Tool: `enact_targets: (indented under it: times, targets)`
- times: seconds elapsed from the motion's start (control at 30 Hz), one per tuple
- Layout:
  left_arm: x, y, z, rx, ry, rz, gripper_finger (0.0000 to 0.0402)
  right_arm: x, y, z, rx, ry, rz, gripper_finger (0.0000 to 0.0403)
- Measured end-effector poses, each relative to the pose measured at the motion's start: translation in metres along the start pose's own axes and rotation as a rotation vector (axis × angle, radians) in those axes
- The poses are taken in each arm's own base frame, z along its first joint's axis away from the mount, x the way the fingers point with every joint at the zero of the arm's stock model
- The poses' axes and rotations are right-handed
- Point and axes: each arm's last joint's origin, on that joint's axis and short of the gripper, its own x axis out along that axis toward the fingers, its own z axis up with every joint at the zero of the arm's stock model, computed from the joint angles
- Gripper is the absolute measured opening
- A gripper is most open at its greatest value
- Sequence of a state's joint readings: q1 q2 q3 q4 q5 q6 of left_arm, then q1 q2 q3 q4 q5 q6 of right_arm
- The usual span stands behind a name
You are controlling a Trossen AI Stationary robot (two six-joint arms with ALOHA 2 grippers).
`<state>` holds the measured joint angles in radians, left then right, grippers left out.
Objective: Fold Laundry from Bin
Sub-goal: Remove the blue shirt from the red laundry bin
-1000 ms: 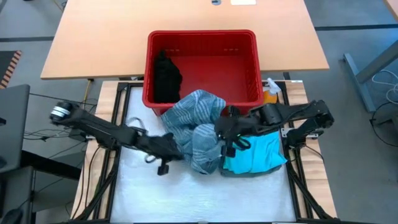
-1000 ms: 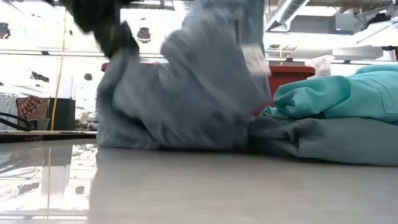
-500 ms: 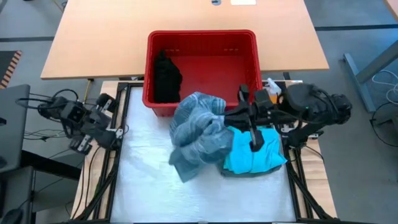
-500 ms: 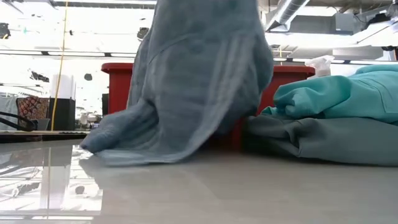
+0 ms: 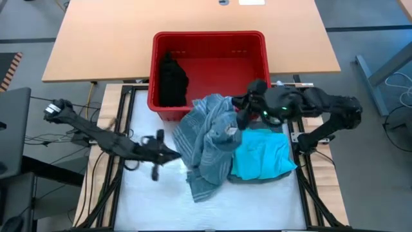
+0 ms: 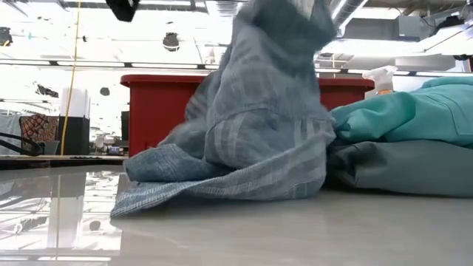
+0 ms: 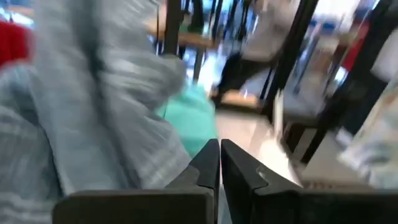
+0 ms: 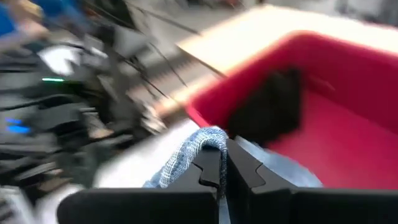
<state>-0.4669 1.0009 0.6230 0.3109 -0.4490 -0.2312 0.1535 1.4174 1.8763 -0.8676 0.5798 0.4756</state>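
Table (image 5: 161,206): white mat, work area in front of bin (image 5: 209,67), red, slotted, sits at far edge; black garment (image 5: 172,80) inside it at left. Striped cloth (image 5: 209,145), blue-grey, biggest loose item: hanging from R gripper down onto mat in front of bin, top pulled up in a peak, lower hem spread flat on table in low view. Teal garment (image 5: 261,154) just beside it on R, stacked on a grey-green one (image 6: 403,170). R gripper (image 5: 248,106) near bin's front R corner, fingers clamped on a fold of striped cloth at its top edge. L gripper (image 5: 158,145) high over mat, just L of cloth, fingers closed, holding nothing. Handling, my read: light, limp, thin weave, no stiffness; sags from any single pinch, bunches easily, not fragile. Best hold prob. two corners or along a hem, so it hangs flat.
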Motion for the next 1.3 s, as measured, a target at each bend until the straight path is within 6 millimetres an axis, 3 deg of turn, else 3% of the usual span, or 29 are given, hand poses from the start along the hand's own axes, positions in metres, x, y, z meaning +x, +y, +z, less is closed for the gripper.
enact_targets:
  times: [0.17, 0.3, 0.5, 0.67, 0.8, 0.97, 1.3]
  targets:
    - [0.034, -0.007, -0.047, 0.087, 0.203, 0.006, 0.0034, 0.013, -0.02, -0.012, 0.009, 0.141, -0.151, 0.0027]
    - [0.055, -0.006, -0.085, 0.045, 0.335, 0.031, 0.0074, 0.025, -0.025, -0.021, -0.011, 0.221, -0.222, 0.0028]
    - [0.085, -0.014, -0.121, -0.071, 0.333, -0.065, 0.0118, 0.036, -0.024, -0.029, -0.06, 0.311, -0.219, 0.0028]
    - [0.118, -0.021, -0.144, -0.166, 0.367, -0.021, 0.013, 0.036, -0.025, -0.029, -0.09, 0.342, -0.177, 0.003]
    - [0.15, -0.033, -0.152, -0.153, 0.36, -0.024, 0.013, 0.032, -0.026, -0.031, -0.155, 0.37, -0.161, 0.0029]
    - [0.179, -0.04, -0.148, -0.153, 0.358, -0.014, 0.013, 0.029, -0.027, -0.035, -0.23, 0.429, -0.135, 0.0031]
    - [0.188, -0.031, -0.144, -0.141, 0.481, 0.209, 0.0129, 0.024, -0.017, -0.04, -0.332, 0.452, -0.069, 0.0031]
